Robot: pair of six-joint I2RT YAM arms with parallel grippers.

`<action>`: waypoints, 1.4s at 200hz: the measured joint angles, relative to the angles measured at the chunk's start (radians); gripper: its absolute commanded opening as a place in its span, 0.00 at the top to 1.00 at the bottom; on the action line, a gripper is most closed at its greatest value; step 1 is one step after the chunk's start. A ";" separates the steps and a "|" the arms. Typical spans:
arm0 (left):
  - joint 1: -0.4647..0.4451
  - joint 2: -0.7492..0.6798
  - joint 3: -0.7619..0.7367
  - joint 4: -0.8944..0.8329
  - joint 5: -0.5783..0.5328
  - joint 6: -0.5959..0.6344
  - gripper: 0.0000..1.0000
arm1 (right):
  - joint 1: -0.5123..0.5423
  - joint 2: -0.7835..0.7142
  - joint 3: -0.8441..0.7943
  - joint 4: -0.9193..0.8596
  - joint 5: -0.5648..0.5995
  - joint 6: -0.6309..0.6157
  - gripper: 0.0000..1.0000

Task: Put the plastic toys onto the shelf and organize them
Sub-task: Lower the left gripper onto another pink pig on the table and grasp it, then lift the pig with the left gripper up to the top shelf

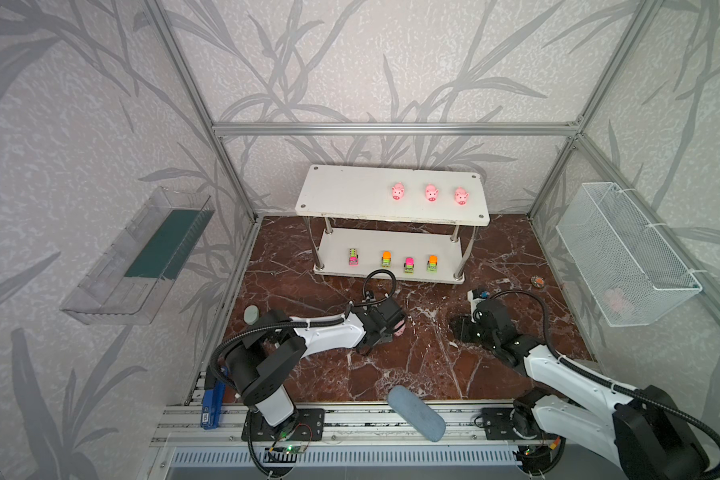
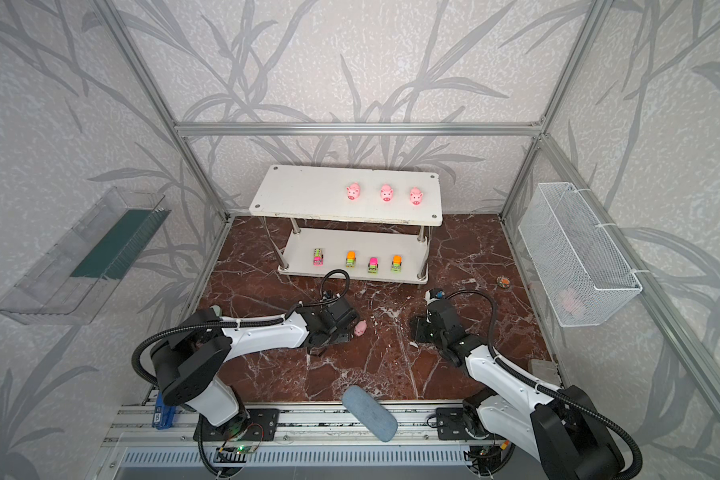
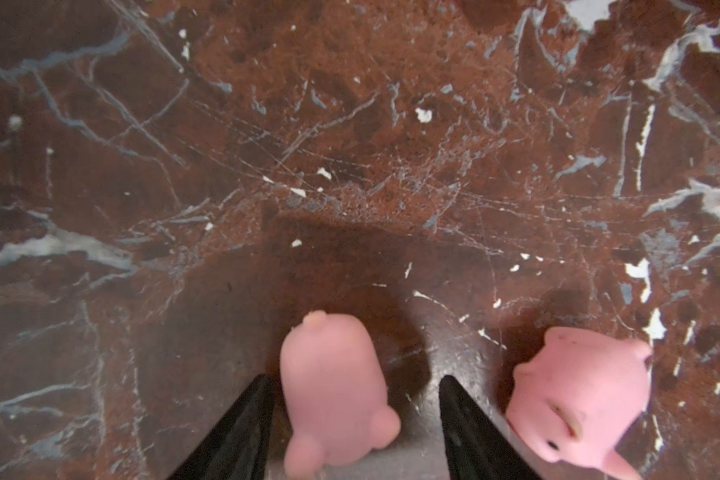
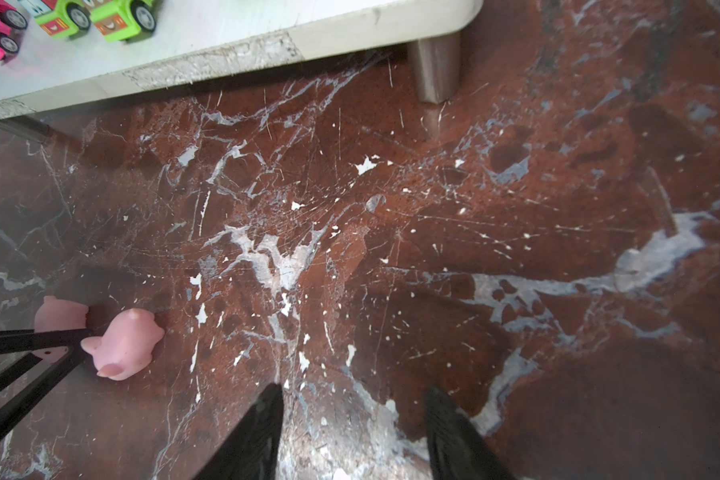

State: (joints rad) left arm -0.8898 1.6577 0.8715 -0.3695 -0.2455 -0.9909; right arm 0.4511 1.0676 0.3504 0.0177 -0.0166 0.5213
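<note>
Left wrist view: one pink pig (image 3: 333, 395) is framed, ungripped, at lower centre between the parted jaws of the left gripper (image 3: 352, 378), another pig (image 3: 578, 390) at lower right. Right gripper (image 4: 354, 388) is seen open and empty below the shelf (image 4: 225, 50), trucks (image 4: 121, 18) aboard.

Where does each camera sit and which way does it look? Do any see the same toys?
Top views: high in front, looking down and back at the shelf; left arm and right arm show.
Left wrist: on the left arm, looking down at the marble tabletop; left gripper open around one pig, second pig beside.
Right wrist: on the right arm, low, facing the shelf's lower board and trucks; right gripper open.
Shared: both wrist views show those two pigs; the top views nearly match.
</note>
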 measured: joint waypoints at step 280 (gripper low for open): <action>0.053 -0.435 0.478 -0.509 -0.019 0.331 0.74 | -0.017 0.095 0.000 0.062 -0.009 0.000 0.45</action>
State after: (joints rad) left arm -0.8364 1.2228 1.3491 -0.8780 -0.2649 -0.6598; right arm 0.4343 1.1629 0.3500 0.0799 -0.0254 0.5213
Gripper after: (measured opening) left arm 0.259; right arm 0.552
